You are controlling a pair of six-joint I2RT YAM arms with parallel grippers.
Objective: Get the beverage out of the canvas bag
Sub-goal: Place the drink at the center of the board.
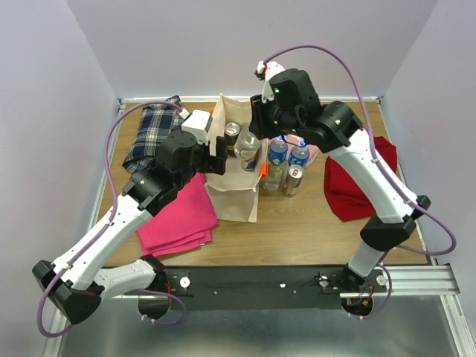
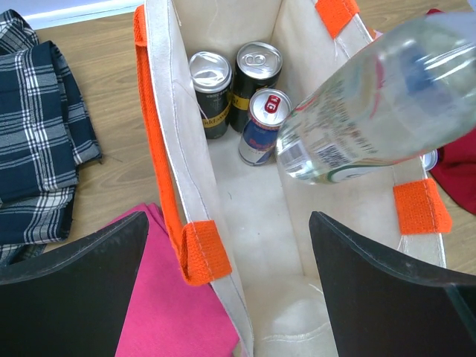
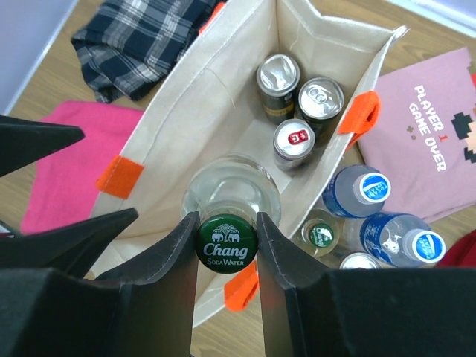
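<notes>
Wooden tabletop (image 1: 297,230), enclosed by pale lavender walls, with both arm bases on a black rail at its near edge. Nearest on the left lies a folded pink cloth (image 1: 178,219) of soft knit.

Beside it stands the canvas bag (image 1: 234,197), tall, boxy and beige, with bright orange webbing handles. The left gripper (image 2: 229,223) is spread wide and grasps nothing. One black finger is over the pink cloth and the other over the bag's interior.

The right gripper (image 3: 227,217) is clenched on the green cap (image 3: 226,244) of a clear glass bottle (image 2: 379,97). The cap reads "Chang Soda Water" under two elephants, legible only in the right wrist view. The bottle hangs tilted over the bag's open mouth. Its label shows in the left wrist view, in print too small to read.

Three cans stand upright at the bag's far end: a dark and gold can (image 3: 278,78), a black can (image 3: 320,100) and a blue and silver can (image 2: 262,123) with a red tab.

Right of the bag stand two blue-capped plastic bottles (image 3: 370,187), a green-capped bottle (image 3: 321,234) and a silver can (image 1: 294,178). Beyond them lies a pale pink T-shirt (image 3: 424,134) printed "PLAYER 1 GAME OVER", with a red cloth (image 1: 357,186) further right. A navy plaid shirt (image 1: 152,134) lies crumpled at the far left.
</notes>
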